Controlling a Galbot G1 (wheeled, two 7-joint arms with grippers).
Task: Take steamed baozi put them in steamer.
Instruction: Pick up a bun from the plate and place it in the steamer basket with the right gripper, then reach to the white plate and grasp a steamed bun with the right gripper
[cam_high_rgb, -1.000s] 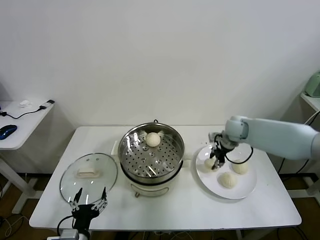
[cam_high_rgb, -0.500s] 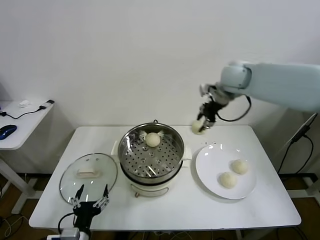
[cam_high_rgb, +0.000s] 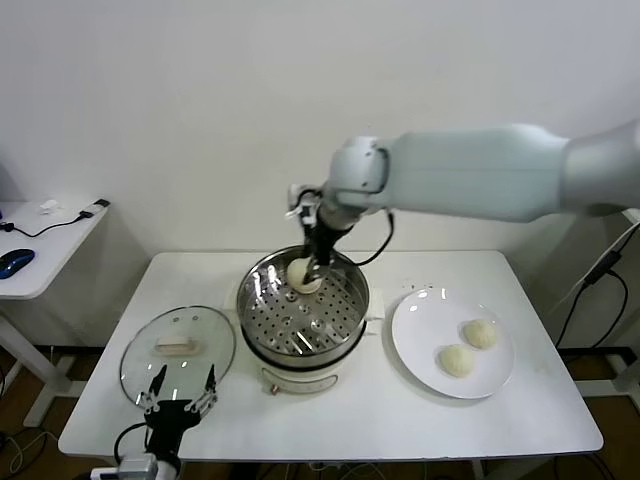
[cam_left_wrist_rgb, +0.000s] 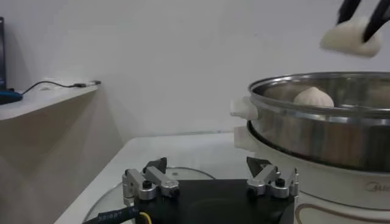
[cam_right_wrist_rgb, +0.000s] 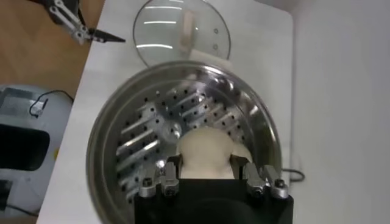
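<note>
My right gripper (cam_high_rgb: 310, 266) is shut on a cream-white baozi (cam_high_rgb: 299, 275) and holds it just above the rear of the shiny steel steamer (cam_high_rgb: 300, 322). The right wrist view shows that baozi (cam_right_wrist_rgb: 205, 148) between the fingers over the perforated tray (cam_right_wrist_rgb: 140, 140). In the left wrist view the held baozi (cam_left_wrist_rgb: 349, 40) hangs above another baozi (cam_left_wrist_rgb: 313, 97) that lies inside the steamer (cam_left_wrist_rgb: 317, 137). Two more baozi (cam_high_rgb: 480, 333) (cam_high_rgb: 456, 360) lie on the white plate (cam_high_rgb: 415, 335). My left gripper (cam_high_rgb: 178, 396) is open and empty, parked at the table's front left.
The glass lid (cam_high_rgb: 177, 345) lies flat on the table left of the steamer, just beyond the left gripper. A side table (cam_high_rgb: 40, 245) with a mouse and cables stands at the far left. The white wall is close behind the table.
My right gripper lifted a baozi off the plate and carried it left, from above the table's back edge to over the steamer's rear. Two baozi stay on the plate. The left arm stayed still.
</note>
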